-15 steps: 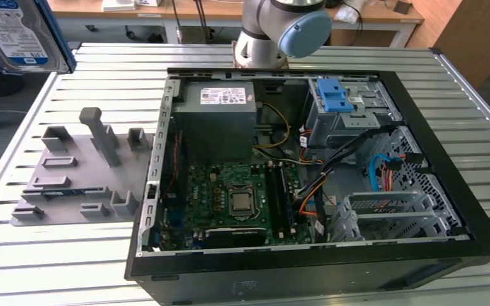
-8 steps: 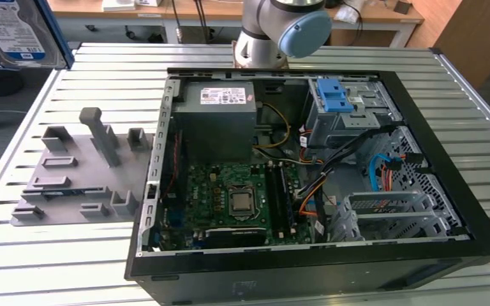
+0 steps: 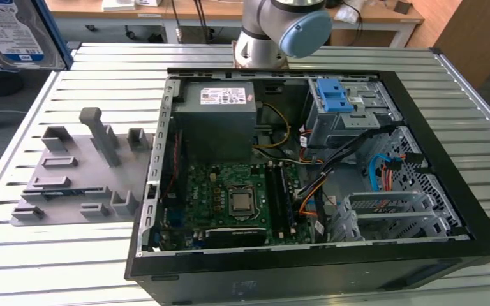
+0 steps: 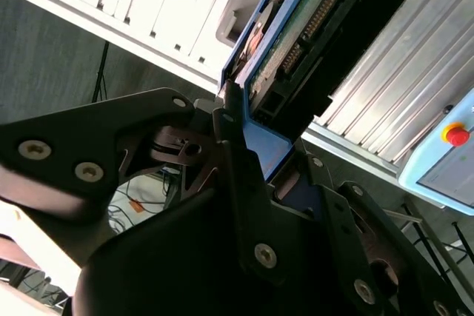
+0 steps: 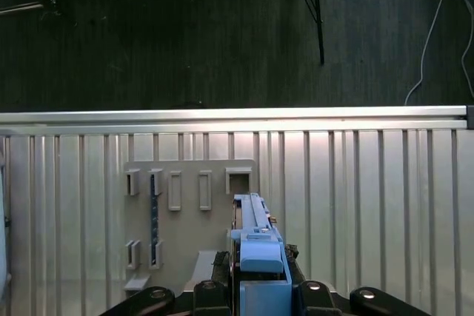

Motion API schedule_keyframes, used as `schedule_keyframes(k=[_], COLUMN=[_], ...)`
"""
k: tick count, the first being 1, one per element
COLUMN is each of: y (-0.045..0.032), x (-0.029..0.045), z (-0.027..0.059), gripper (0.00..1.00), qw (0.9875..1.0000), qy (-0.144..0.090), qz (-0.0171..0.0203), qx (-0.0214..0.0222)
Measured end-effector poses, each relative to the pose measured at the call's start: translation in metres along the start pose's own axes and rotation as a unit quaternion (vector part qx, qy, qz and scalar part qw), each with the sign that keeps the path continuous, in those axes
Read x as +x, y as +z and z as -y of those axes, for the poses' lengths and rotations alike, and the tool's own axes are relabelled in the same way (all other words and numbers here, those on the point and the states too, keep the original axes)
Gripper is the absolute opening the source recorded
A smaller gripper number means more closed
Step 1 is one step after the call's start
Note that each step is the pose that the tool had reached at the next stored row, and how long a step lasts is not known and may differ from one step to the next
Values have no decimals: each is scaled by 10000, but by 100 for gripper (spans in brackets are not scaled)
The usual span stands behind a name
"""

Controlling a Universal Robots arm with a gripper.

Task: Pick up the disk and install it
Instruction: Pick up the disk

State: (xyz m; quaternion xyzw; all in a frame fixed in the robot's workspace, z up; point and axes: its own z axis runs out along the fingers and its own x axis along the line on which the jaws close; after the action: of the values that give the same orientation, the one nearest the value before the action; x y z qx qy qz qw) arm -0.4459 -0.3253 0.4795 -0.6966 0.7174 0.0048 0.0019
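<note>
Grip is where this is starting: the pincer (image 4: 255, 138) is clamping the disk (image 4: 296, 31) by the blue frame around it, with a black finger (image 4: 233, 135) pressing on either side of the frame's end. So it is closed on the disk, not open.

In the first wrist view the disk (image 5: 255, 231) is sitting edge-on in the pincer with its blue handle (image 5: 261, 257) pointing toward the camera. It is hanging clear above the grey holder plate (image 5: 189, 183), touching none of its slots as far as I can tell.

In the exterior view the disk (image 3: 15, 32) is riding high at the exterior view's left, above the far corner of the worktop (image 3: 58, 261). It is well apart from the open computer case (image 3: 313, 284), which is lying on its side with the drive cage (image 3: 351, 118) exposed.

Judging by this, the pick-up is looking finished and the carrying is the step in hand — the install is not yet done. The next move, as I am reading it, is calling for a swing across to the case. After that it is calling for the disk to be turned so its plain end, not the handle, is facing a free bay and sitting square to the rails. The loose cables (image 3: 381, 166) beside the cage are needing to be kept out of the path. Which bay is meant I cannot tell.
</note>
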Motion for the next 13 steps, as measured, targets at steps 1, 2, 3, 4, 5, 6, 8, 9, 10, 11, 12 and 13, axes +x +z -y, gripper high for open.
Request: schedule_keyframes(k=[1, 2, 3, 4, 5, 6, 8, 9, 10, 11, 12, 13], y=[-1, -1, -1, -1, -1, -1, -1, -1, -2, -3, -3, -3], x=[17, 32, 46, 63, 84, 107, 158, 184, 209, 234, 261, 286], z=[1, 1, 2, 2, 2, 3, 5, 6, 6, 7, 8, 8], gripper=[36, 36, 36, 36, 36, 36, 36, 36, 36, 36, 36, 36], qw=[10000, 10000, 10000, 10000, 10000, 10000, 10000, 10000, 10000, 10000, 10000, 10000], qy=[0, 0, 0, 0, 0, 0, 0, 0, 0, 0, 0, 0], qz=[4, 6, 9, 12, 15, 18, 23, 25, 26, 28, 28, 29], qx=[-1, -1, -1, -1, 0, 0, 0, 0, -1, -1, -1, -1])
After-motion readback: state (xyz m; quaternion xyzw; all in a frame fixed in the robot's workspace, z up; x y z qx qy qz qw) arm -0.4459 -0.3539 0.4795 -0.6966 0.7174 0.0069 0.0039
